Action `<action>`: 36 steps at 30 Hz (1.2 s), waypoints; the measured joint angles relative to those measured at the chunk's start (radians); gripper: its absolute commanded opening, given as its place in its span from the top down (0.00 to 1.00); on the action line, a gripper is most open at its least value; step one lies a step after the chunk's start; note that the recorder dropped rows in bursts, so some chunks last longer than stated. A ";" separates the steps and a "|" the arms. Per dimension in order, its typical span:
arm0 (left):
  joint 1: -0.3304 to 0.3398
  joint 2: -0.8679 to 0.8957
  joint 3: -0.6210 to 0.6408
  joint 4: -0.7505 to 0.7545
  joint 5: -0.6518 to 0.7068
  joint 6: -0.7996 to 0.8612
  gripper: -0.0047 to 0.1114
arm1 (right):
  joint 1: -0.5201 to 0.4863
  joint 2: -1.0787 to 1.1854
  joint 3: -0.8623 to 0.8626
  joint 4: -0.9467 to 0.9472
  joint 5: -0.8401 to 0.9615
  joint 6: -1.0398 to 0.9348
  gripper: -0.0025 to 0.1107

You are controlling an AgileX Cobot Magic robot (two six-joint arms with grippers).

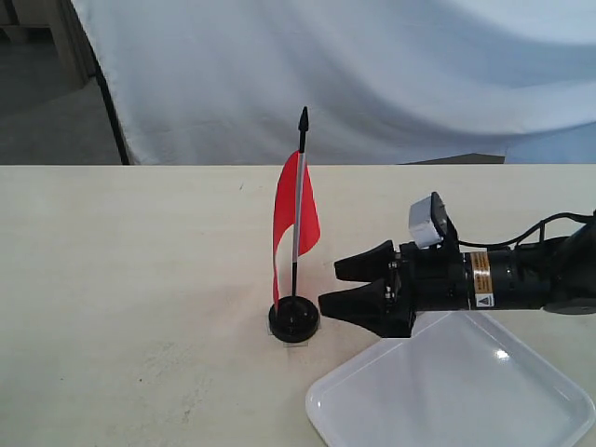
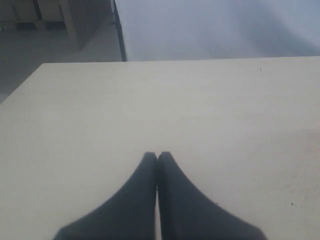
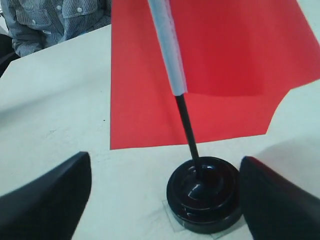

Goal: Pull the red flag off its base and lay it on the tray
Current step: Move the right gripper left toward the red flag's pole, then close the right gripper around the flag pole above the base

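The red flag (image 1: 296,216) stands upright in its round black base (image 1: 294,318) near the middle of the table, stick tip pointing up. In the right wrist view the flag cloth (image 3: 215,70) hangs behind the stick, and the base (image 3: 205,194) sits close to one finger. My right gripper (image 1: 341,285) is open, just right of the base and low over the table, above the tray's far edge, holding nothing. The white tray (image 1: 456,391) lies at the front right. My left gripper (image 2: 157,156) is shut over bare table and does not show in the exterior view.
The pale table (image 1: 121,279) stretches left of the flag. A white cloth backdrop (image 1: 372,74) hangs behind its far edge. A person in a striped shirt (image 3: 55,20) sits beyond the table in the right wrist view.
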 measured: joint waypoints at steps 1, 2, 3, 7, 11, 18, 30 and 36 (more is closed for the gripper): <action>0.000 0.000 0.000 0.000 0.000 0.000 0.96 | 0.003 0.000 0.000 0.005 0.000 0.000 0.34; 0.000 0.000 0.000 0.000 0.000 0.000 0.96 | 0.007 0.000 0.000 0.008 0.000 0.000 0.34; 0.000 0.000 0.000 0.000 0.000 0.000 0.96 | 0.013 0.000 0.000 0.014 0.000 0.000 0.34; 0.000 0.000 0.000 0.000 0.000 0.000 0.96 | 0.046 0.000 0.000 0.060 0.008 -0.016 0.34; 0.000 0.000 0.000 0.000 0.000 0.000 0.96 | 0.098 0.002 -0.021 0.102 0.069 -0.044 0.34; 0.000 0.000 0.000 0.000 0.000 0.000 0.96 | 0.167 0.045 -0.105 0.124 0.150 -0.048 0.34; 0.000 0.000 0.000 0.000 0.000 0.000 0.96 | 0.174 0.112 -0.187 0.161 0.126 -0.039 0.45; 0.000 0.000 0.000 0.000 0.000 0.000 0.96 | 0.174 0.112 -0.189 0.164 0.105 -0.039 0.97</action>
